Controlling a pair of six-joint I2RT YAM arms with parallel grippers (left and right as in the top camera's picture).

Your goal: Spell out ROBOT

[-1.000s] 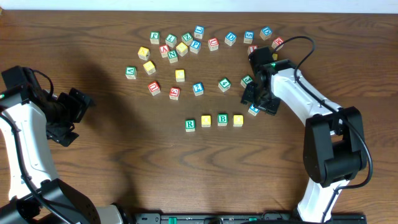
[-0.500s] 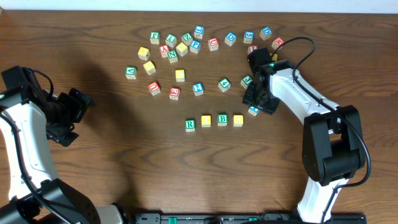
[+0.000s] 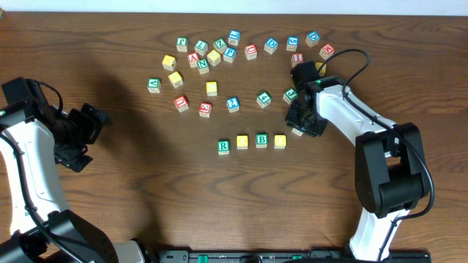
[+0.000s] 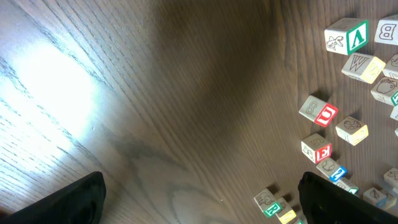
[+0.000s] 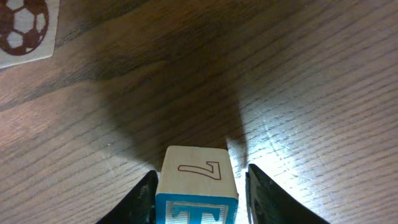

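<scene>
A row of cubes stands at the table's middle: green R [image 3: 224, 146], a yellow cube [image 3: 242, 142], green B [image 3: 261, 140], and a second yellow cube [image 3: 280, 141]. The blue T cube [image 5: 198, 180] rests on the wood right of the row, mostly hidden under my right gripper [image 3: 303, 123] in the overhead view. That gripper straddles the T cube. Its left finger touches the cube's side and a thin gap shows at the right finger [image 5: 261, 193]. My left gripper [image 3: 91, 124] hovers wide open at the far left, nothing between its fingers.
Several loose letter cubes [image 3: 219, 55] are scattered across the back of the table, the nearest a green one [image 3: 290, 94] just behind my right gripper. A cube face with a football picture [image 5: 25, 28] lies ahead of the right wrist.
My right gripper's jaws have narrowed around the T cube and the wrist has settled lower over it. The left arm has stayed still.
</scene>
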